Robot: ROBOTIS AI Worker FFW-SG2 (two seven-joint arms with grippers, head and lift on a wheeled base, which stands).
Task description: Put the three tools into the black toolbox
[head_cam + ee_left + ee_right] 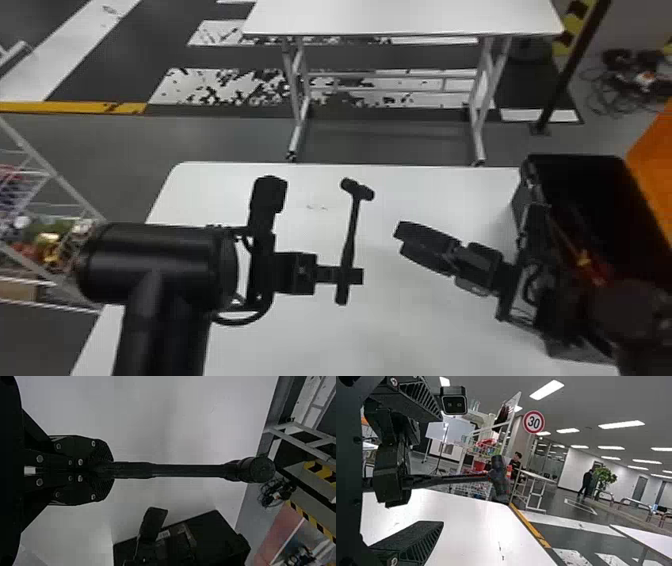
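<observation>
The left gripper (351,276) is closed around the handle of a hammer (351,232), its flat fingers (104,451) pressing on it from both sides in the left wrist view. The hammer is above the white table (400,320), with its head pointing away from the robot toward the table's far edge, and the end of the handle reaches past the fingers on the robot's side. To the right of the hammer and apart from it is the right gripper (403,240), empty, its two fingers (415,542) spread wide in the right wrist view. The black toolbox (523,192) stands open at the right side of the table, its inside mostly dark; the right arm covers its nearer part. Something reddish-orange (582,258) shows beside that arm, too blurred to tell what it is or whether it lies inside the toolbox. Beyond the table's far edge, a second white table (405,19) stands on metal legs over a dark floor with white markings. A wire rack (37,172) with colorful goods is at the left, and a tangle of cables (642,80) lies on the floor at the far right.
</observation>
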